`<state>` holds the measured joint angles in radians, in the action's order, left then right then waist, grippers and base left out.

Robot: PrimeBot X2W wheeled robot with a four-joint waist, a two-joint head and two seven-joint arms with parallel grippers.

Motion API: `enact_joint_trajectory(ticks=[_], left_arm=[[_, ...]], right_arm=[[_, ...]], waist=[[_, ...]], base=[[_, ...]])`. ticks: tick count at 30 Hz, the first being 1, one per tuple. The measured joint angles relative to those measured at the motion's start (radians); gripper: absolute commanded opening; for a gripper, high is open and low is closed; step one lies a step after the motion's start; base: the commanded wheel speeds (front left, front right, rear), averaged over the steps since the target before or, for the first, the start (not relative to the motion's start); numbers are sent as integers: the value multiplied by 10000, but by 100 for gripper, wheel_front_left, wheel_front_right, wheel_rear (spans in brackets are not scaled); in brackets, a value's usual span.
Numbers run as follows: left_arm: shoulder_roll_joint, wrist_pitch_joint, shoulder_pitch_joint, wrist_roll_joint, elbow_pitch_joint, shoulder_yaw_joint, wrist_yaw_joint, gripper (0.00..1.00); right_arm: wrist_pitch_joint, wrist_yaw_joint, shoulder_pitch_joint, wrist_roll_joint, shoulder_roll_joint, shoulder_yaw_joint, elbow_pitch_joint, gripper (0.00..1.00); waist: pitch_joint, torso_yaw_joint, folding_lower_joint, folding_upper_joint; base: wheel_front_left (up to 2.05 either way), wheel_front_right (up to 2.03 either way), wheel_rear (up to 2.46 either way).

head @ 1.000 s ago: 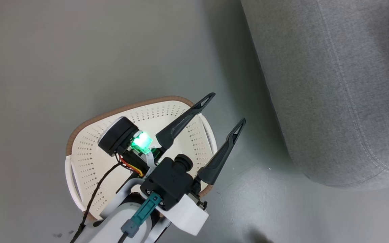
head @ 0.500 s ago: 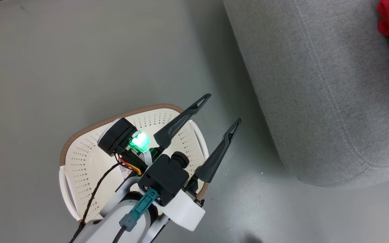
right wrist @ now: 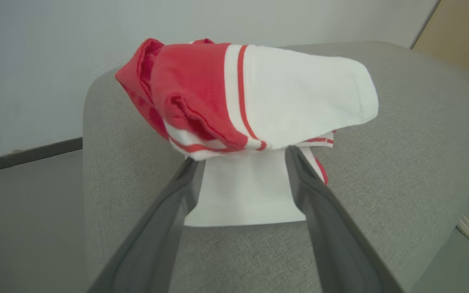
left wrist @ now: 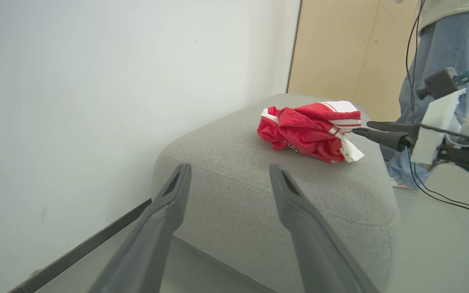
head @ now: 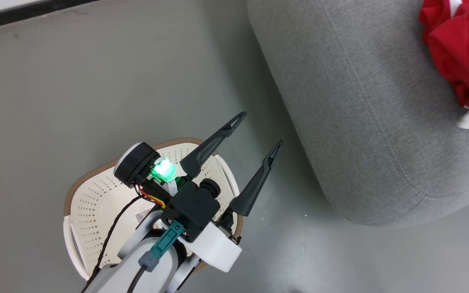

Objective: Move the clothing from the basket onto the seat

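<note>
1. Clothing [left wrist: 307, 132]: a red-and-white bundle lying on top of the seat [head: 360, 122], well apart from the basket.
2. Basket [head: 96, 195]: on the floor [head: 96, 81], left of the seat. The part of its inside that shows is bare.
3. Right hand [right wrist: 242, 156]: open, gripping nothing. Its fingers straddle a white flap of the clothing, tips under the bundle's overhang.
4. Left hand [head: 259, 132]: open and empty, above the basket's right rim.
5. Step, as judged: retreat after release. Draw the right hand straight back along its fingers with jaws wide, so the flap does not snag and drag. Then check the basket beneath the left arm.
</note>
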<state>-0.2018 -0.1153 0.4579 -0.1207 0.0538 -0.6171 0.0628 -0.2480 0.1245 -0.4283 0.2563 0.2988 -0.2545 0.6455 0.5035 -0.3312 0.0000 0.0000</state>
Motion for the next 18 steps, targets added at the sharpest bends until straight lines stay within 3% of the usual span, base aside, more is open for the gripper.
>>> enact_joint_trajectory(ticks=[11, 18], left_arm=[[-67, -313, -61, -155, -301, 385, -111, 100], [-84, -543, -307, -360, -497, 566, -244, 100]], right_arm=[[2, 2, 757, 267, -370, 520, -1402, 100], [0, 2, 1021, 265, -240, 616, -2023, 100]], waist=[[-437, -348, 0, 0], [-795, -442, 0, 0]], base=[[0, 0, 0], [0, 0, 0]])
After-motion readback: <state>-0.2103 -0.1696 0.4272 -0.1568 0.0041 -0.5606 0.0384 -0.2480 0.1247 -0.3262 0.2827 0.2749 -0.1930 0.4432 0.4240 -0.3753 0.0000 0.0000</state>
